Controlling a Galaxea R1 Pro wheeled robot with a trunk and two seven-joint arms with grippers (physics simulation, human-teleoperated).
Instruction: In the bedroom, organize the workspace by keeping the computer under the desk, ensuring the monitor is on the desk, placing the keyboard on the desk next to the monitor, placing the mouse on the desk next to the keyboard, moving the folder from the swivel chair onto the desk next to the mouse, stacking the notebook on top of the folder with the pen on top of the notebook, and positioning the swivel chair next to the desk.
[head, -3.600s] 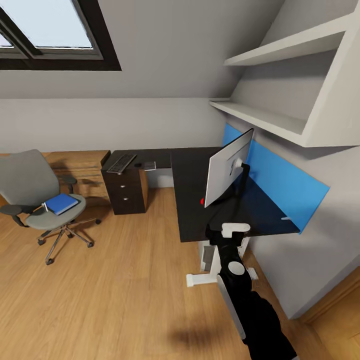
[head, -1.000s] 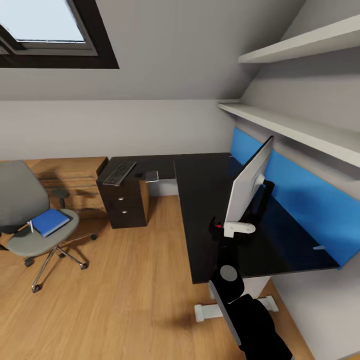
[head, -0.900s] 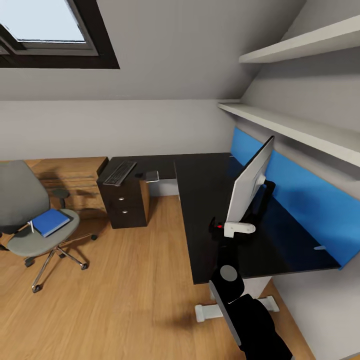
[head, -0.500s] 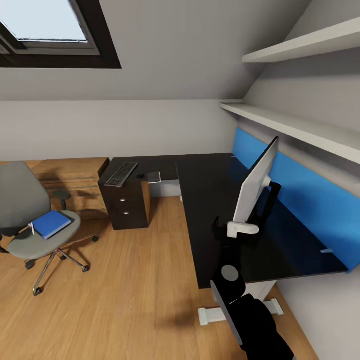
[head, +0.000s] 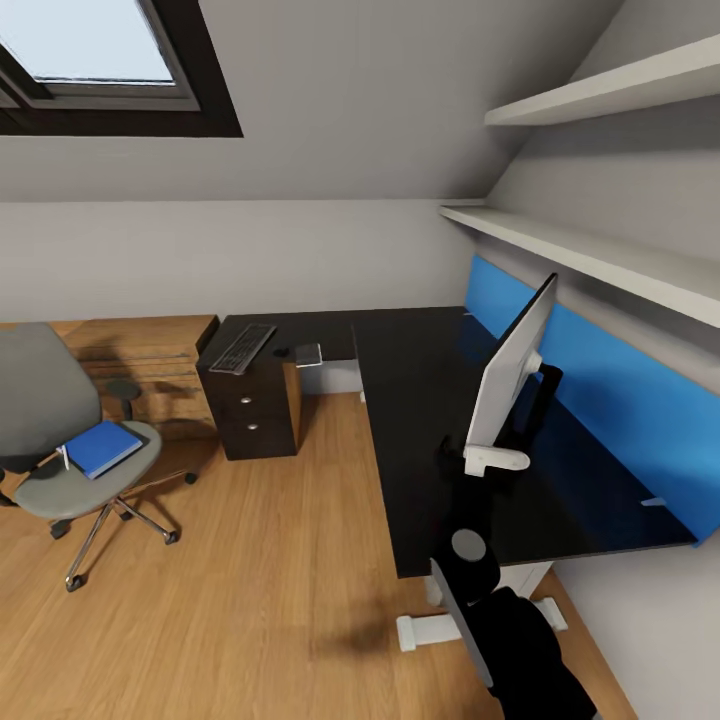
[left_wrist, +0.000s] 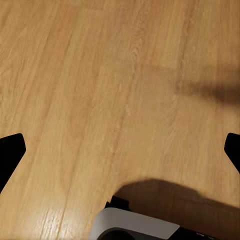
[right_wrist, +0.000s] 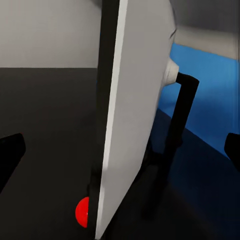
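Note:
The black-topped desk (head: 420, 400) carries the monitor (head: 512, 365), seen edge-on with its grey back toward the blue panel. My right gripper (head: 478, 448) is open at the monitor's near lower corner. In the right wrist view the monitor (right_wrist: 135, 100) edge and its red dot stand between the wide-apart fingers of my right gripper (right_wrist: 120, 150). The keyboard (head: 242, 347), a small dark mouse (head: 281, 352) and the grey notebook (head: 307, 353) lie on the desk's far wing. The blue folder (head: 100, 447) rests on the swivel chair (head: 45, 410). My left gripper (left_wrist: 120, 150) hangs open over bare floor. The computer is hidden, but the pen shows at the folder's left edge.
A dark drawer unit (head: 250, 410) stands under the desk's far wing, with a light-wood dresser (head: 140, 350) beside it behind the chair. Two wall shelves (head: 580, 250) overhang the desk at the right. Open wood floor (head: 260, 560) lies between chair and desk.
The head view has moved closer to the desk. The monitor now stands more parallel to the blue panel. My right gripper has shifted slightly right at its corner, and the red dot is now hidden in the head view.

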